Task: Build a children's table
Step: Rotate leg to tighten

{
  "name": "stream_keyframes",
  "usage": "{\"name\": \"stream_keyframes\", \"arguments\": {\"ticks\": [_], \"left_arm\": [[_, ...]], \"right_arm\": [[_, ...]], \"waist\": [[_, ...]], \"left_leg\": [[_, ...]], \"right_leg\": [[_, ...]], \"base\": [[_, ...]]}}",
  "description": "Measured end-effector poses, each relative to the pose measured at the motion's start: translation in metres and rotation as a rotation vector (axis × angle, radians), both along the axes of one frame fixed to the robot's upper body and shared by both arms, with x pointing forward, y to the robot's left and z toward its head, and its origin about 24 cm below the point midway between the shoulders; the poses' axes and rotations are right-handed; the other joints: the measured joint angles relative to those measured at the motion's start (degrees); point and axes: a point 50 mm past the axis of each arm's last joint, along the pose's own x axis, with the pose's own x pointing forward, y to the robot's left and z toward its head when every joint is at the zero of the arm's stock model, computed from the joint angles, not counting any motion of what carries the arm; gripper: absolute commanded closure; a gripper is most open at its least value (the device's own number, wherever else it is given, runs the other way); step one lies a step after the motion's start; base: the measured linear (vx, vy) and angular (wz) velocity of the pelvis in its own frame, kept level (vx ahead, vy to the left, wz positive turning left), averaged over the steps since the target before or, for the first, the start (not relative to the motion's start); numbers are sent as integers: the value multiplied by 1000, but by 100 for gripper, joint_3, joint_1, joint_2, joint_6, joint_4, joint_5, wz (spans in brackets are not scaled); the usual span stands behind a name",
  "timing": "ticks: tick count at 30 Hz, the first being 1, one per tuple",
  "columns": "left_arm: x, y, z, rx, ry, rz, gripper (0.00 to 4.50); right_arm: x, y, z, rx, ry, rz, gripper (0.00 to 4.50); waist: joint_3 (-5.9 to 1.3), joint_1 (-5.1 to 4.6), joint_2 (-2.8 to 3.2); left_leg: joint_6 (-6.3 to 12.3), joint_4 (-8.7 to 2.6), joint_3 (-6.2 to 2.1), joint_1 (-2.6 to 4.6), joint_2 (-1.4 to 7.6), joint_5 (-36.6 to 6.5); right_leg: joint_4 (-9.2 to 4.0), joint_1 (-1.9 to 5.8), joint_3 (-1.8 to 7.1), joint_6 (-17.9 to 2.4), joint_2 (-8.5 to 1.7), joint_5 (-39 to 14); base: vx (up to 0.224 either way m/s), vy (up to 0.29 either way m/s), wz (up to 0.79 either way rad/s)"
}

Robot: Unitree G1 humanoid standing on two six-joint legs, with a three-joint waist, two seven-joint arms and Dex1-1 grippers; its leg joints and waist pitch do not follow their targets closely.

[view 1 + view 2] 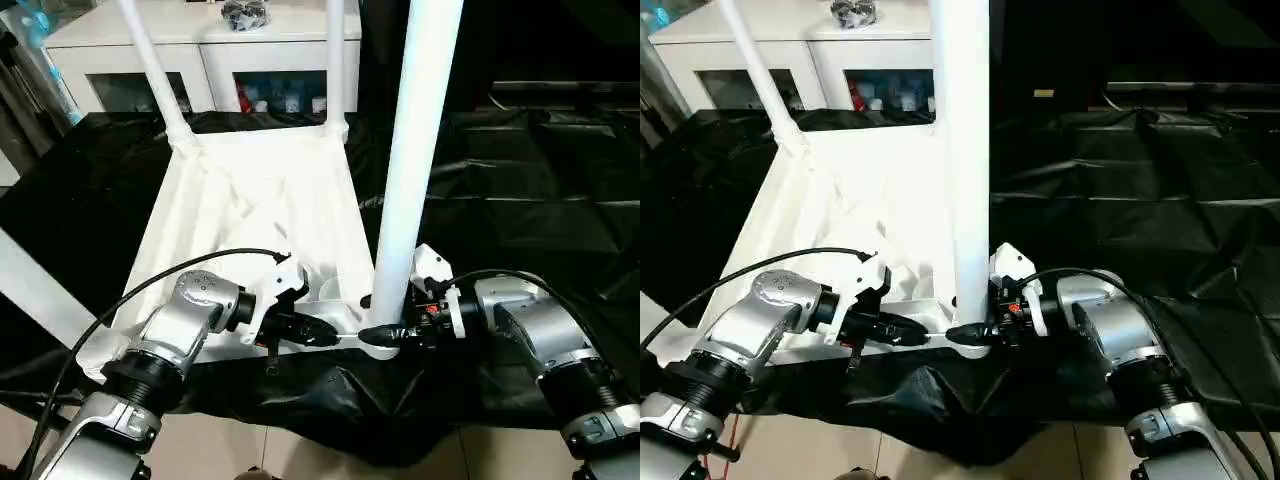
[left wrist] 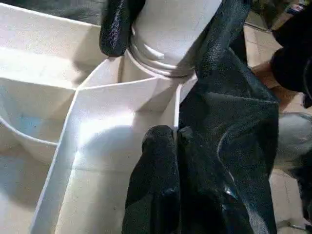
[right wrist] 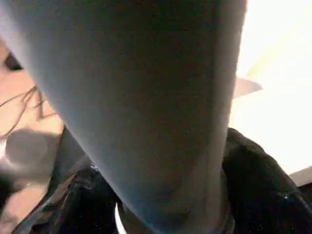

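Left eye view: the white plastic rectangular table top (image 1: 265, 215) lay upside down on the black-draped work table (image 1: 540, 180), ribbed underside facing up, presumably so the corner sockets could take legs from above. Two slim white tubular legs (image 1: 155, 65) already rose from the far corners. A third long tapered white leg (image 1: 410, 170) stood upright in the near right corner socket. The right gripper (image 1: 385, 338) reached in from the right with its black fingers on either side of this leg's base, probably to steady or twist it home; whether they truly pinched it I could not tell. The left gripper (image 1: 318, 331) lay along the near rim, fingers pressed together on its thin wall, likely bracing the top against sliding.

Right eye view: the same arrangement, with a white glass-door cabinet (image 1: 790, 60) behind the work table.

Left wrist view: the left gripper's two fingertips (image 2: 158, 146) pinched the rim wall between them near the socket (a white plastic collar ringed the leg where it entered), and the right gripper's black fingers flanked that collar.

Right wrist view: the leg's shaft (image 3: 146, 107) loomed very near, descending into the socket.
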Motion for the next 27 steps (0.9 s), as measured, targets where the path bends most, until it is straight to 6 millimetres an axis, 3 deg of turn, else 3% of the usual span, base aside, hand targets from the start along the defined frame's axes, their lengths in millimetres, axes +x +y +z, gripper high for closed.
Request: {"name": "stream_keyframes", "arguments": {"ticks": [6, 9, 14, 15, 18, 23, 27], "left_arm": [[15, -14, -2, 3, -90, 271, 450], [18, -21, -3, -12, -109, 357, 450], [22, -34, -3, -18, -134, 445, 450], [22, -34, -3, -18, -134, 446, 450], [22, -35, -3, -18, -135, 442, 450], [20, -29, -2, -20, -130, 382, 450], [16, -19, 0, -22, -107, 279, 450]], "right_arm": [[31, 21, -8, 31, -74, -445, 192], [42, 29, -8, 37, -76, -601, 192], [49, 41, -8, 21, -129, -756, 192], [49, 41, -9, 25, -133, -758, 157], [49, 39, -9, 40, -129, -749, 120], [45, 32, -8, 30, -148, -605, 111], [36, 21, -6, 12, -165, -421, 111]], "waist": [[5, -340, -11], [6, -413, -14], [-3, -404, -2], [-5, -396, 1], [-6, -388, 3], [-5, -375, 4], [-4, -302, 6]], "left_leg": [[-6, 18, -4, 8, 0, 2], [-7, 4, -7, 0, 0, 2], [-7, -19, -6, 0, -2, -1], [-7, -28, -5, 0, -3, 0], [-7, -33, -3, -1, -3, 0], [-6, -38, -5, -2, -2, -1], [4, -39, -4, -11, 0, -5]], "right_leg": [[18, -5, 3, 21, 0, -10], [17, -10, -2, 24, 3, -12], [6, -12, -6, 15, 1, -8], [-2, -11, -6, 14, 1, -7], [-9, -10, -7, 9, 1, -4], [-24, -12, -12, 5, 3, -1], [-34, -14, -15, 5, 3, -1]], "base": [[0, 0, 0], [0, 0, 0], [0, 0, 0], [0, 0, 0], [0, 0, 0], [0, 0, 0], [0, 0, 0]]}}
